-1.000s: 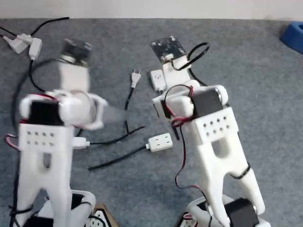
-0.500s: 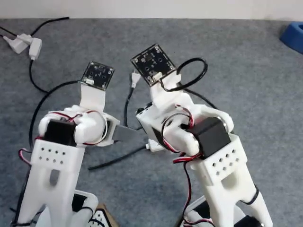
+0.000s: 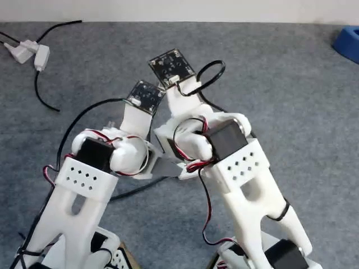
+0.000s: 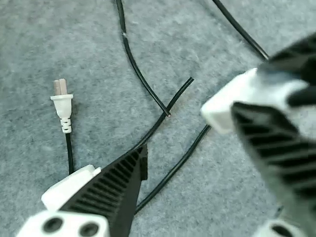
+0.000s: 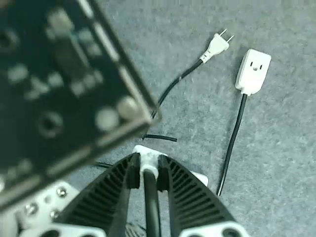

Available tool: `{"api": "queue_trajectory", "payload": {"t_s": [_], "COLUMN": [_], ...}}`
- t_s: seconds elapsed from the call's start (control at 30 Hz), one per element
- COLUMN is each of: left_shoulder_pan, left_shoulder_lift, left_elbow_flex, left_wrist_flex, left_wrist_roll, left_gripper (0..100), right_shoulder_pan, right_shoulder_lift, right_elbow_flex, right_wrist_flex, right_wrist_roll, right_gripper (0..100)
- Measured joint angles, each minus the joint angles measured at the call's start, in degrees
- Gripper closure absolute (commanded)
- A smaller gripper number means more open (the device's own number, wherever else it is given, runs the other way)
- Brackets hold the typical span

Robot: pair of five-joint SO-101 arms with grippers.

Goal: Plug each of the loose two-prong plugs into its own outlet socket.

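A loose white two-prong plug [image 4: 63, 101] on a black cable lies flat on the grey carpet, prongs pointing away from its cable. My left gripper [image 4: 190, 133] hangs open above the black cables beside it, holding nothing. My right gripper [image 5: 147, 165] is shut on a white plug where its black cable leaves it, above a white outlet block. That block [image 4: 232, 98] also appears close to my left gripper's far finger. Beyond it lie the loose plug [image 5: 217, 45] and a single white outlet socket [image 5: 253, 69]. In the high view both arms [image 3: 185, 140] cross over the middle and hide these.
Black cables [image 4: 148, 89] cross the carpet under the grippers. The left arm's camera board [image 5: 64, 84] stands close in front of the right wrist camera. Two white adapters [image 3: 28, 52] lie at the far left, and a blue object [image 3: 348, 42] at the far right edge.
Both arms swung in toward the middle. The right arm moved left over the outlet block, the left arm moved right beside it, and together they now cover the plug and sockets.
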Motion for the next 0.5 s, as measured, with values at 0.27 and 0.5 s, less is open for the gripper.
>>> {"api": "queue_trajectory", "payload": {"t_s": [0.27, 0.5], "left_shoulder_pan": [-0.1, -1.3], "left_shoulder_lift": [0.0, 0.1], "left_elbow_flex": [3.0, 3.3], "left_wrist_flex": [-5.0, -6.9], "left_wrist_roll": [0.0, 0.0], "left_gripper": [56, 56], "right_shoulder_pan": [0.1, -0.3], "right_shoulder_lift": [0.0, 0.3], "right_elbow_flex": [-3.3, -8.4], "right_wrist_flex": [7.4, 14.2], "right_wrist_roll": [0.0, 0.4], "right_gripper": [99.1, 99.1]}}
